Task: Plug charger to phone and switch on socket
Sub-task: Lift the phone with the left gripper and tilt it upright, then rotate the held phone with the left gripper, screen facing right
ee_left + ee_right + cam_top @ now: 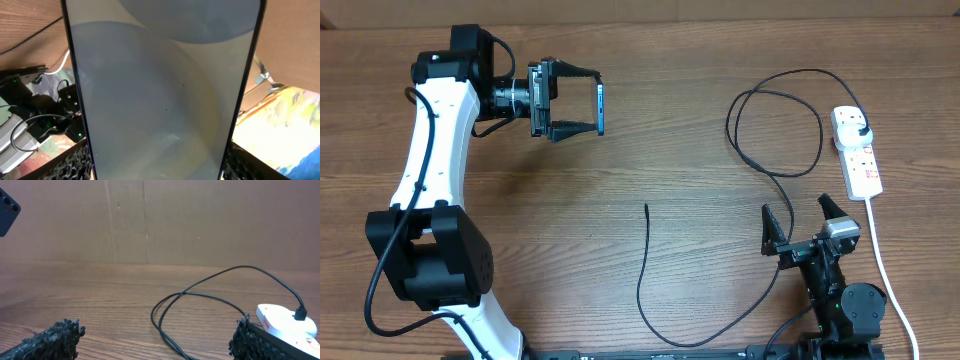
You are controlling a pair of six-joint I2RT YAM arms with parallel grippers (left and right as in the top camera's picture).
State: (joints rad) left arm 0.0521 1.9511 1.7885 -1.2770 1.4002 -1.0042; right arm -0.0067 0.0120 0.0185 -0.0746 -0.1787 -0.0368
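Observation:
My left gripper is lifted over the table's back left and is shut on the phone, which shows edge-on from overhead. In the left wrist view the phone's pale screen fills the frame between the pads. The charger, a thin black cable, lies with its tip near the table's middle. It loops back right to a black plug seated in the white socket strip. My right gripper stands open well above the table at the front right, left of the socket, with nothing between its fingers.
The socket's white cord runs toward the front edge beside the right arm. A cardboard wall closes the far side. The cable loop and the socket lie just ahead of the right gripper.

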